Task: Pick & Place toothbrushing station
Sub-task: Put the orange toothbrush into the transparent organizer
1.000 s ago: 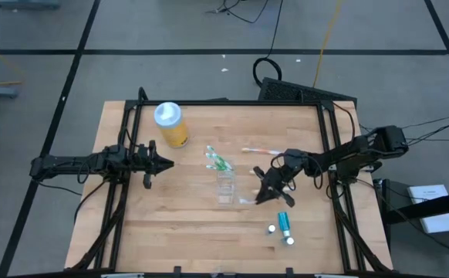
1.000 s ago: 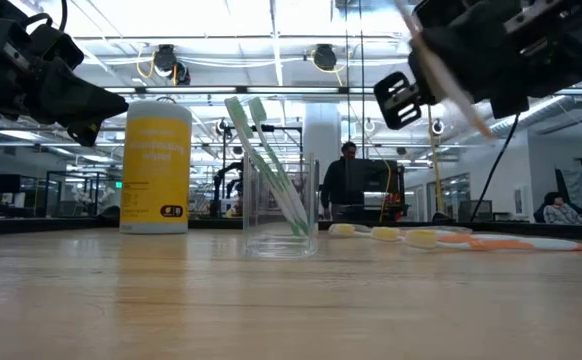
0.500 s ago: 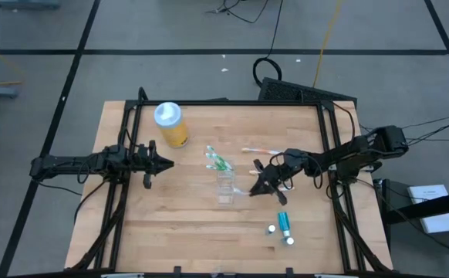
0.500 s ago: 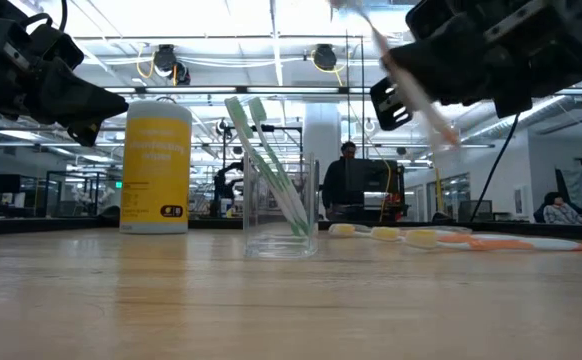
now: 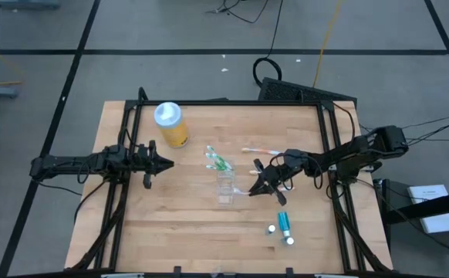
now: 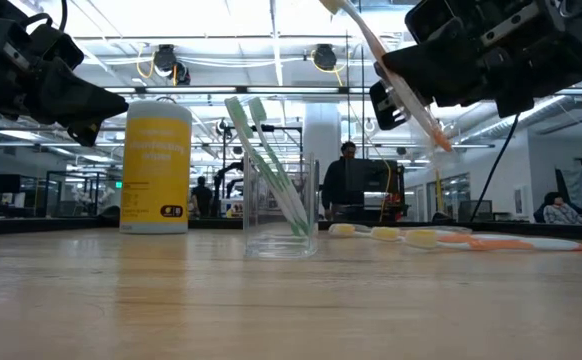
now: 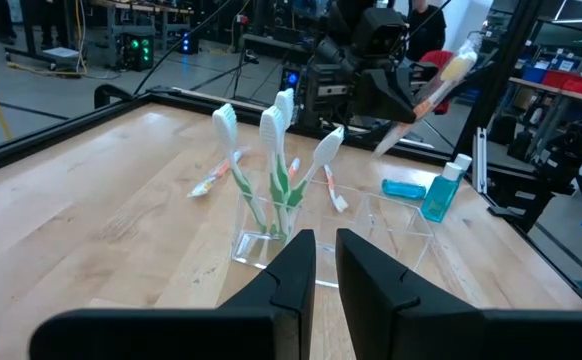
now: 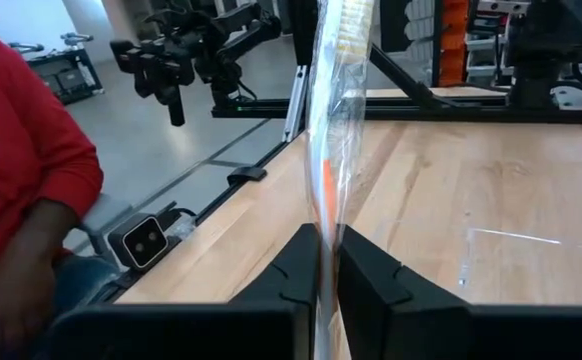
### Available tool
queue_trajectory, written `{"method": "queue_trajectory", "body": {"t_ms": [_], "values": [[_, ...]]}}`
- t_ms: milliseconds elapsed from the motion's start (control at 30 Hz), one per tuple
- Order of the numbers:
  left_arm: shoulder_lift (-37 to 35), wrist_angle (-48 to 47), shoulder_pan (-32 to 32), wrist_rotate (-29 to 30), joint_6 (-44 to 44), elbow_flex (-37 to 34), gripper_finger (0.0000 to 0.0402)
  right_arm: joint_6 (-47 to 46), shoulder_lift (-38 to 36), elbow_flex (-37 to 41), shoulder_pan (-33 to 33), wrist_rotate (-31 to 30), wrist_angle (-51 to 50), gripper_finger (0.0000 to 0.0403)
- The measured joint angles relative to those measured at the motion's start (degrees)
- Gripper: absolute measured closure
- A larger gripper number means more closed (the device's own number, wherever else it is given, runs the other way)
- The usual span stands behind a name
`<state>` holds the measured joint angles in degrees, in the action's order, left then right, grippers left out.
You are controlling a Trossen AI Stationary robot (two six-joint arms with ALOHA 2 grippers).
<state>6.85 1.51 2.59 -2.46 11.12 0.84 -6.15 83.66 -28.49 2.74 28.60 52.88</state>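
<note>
Toothbrush point(image 6: 396, 75), orange and white in a clear wrapper, sits pinched in your right gripper's point(image 5: 265, 184) closed fingers, tilted, raised just beside the clear cup point(image 5: 225, 188) holding green toothbrushes point(image 6: 271, 165). Lower it off-line and you risk clipping the rim, tipping the cup on the bench point(image 5: 178, 224). Your left gripper point(image 5: 161, 163) waits apart, fingers nearly closed, empty.
</note>
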Motion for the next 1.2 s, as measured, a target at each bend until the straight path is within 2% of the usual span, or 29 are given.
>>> {"method": "queue_trajectory", "body": {"t_ms": [467, 633, 900, 1200], "values": [[0.00, 0.01, 0.00, 0.00, -0.01, -0.01, 0.0353, 0.24, 0.00, 0.00, 0.00, -0.12, -0.04, 0.0387], [0.00, 0.01, 0.01, 0.01, 0.01, 0.00, 0.0353, 1.10, 0.10, -0.24, 0.11, -4.82, 4.38, 0.0387], [0.00, 0.03, 0.00, 0.01, 0.00, 0.00, 0.0353, 2.38, 5.89, -4.97, 0.11, -6.34, 9.55, 0.0387], [0.00, -0.01, 0.00, 0.01, 0.00, 0.00, 0.0353, 2.36, 17.37, -16.03, 0.11, -6.36, 9.42, 0.0387]]}}
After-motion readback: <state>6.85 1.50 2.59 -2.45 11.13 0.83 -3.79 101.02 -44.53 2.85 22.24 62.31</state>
